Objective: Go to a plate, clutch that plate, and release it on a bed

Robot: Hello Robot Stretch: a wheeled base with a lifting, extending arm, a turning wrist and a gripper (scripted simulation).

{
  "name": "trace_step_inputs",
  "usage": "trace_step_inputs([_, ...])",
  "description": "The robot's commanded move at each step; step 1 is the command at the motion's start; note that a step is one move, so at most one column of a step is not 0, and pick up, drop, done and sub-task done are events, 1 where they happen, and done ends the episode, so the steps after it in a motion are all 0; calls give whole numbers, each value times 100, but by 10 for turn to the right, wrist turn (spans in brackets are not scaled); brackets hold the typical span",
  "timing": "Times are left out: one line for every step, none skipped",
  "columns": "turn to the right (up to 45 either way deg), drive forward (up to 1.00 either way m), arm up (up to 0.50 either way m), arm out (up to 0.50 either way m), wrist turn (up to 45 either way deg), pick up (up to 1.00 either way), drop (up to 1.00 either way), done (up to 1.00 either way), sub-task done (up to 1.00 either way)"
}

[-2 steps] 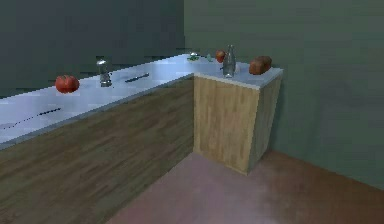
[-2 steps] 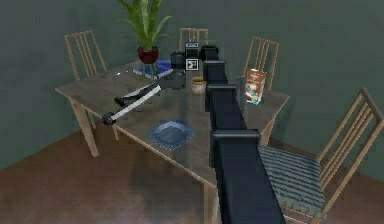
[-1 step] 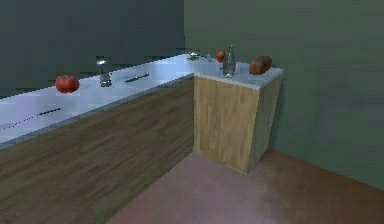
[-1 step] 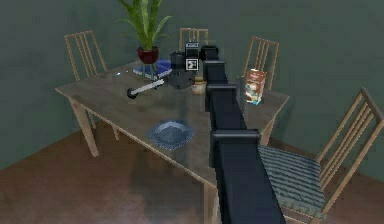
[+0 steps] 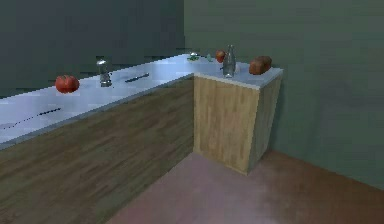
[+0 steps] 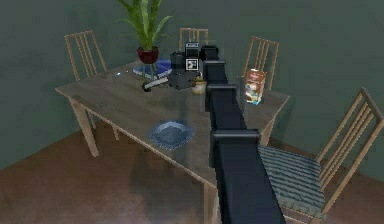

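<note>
Gripper sits far out over the wooden dining table, at the end of the arm. A stack of books and a potted plant stand behind its far end. With that clutter at its tip I cannot tell whether it has hold of anything.

What I take for the plate is a bluish, glassy round dish. It lies flat on the tabletop near the table's near edge, just left of the arm and well short of the gripper. By my reading, the drive to the plate is done but the grasp is not, since the dish rests on the wood. The pick-up, the carry to a bed and the release are all left.

The plate lies close to the table's near edge, so a nudge toward me could tip it off. A tall printed box stands right of the arm, and a cushioned chair crowds the arm side view's lower right. Bare floor lies at the lower left.

Ahead, a kitchen counter runs along the forward view's left and ends in a wooden cabinet. Reddish floor is open to its right, up to the green wall.
</note>
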Motion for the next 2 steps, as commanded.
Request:
trace_step_inputs([0,0,-30,0,0,0,0,0,0])
trace_step_inputs([0,0,0,0,0,100,0,0,0])
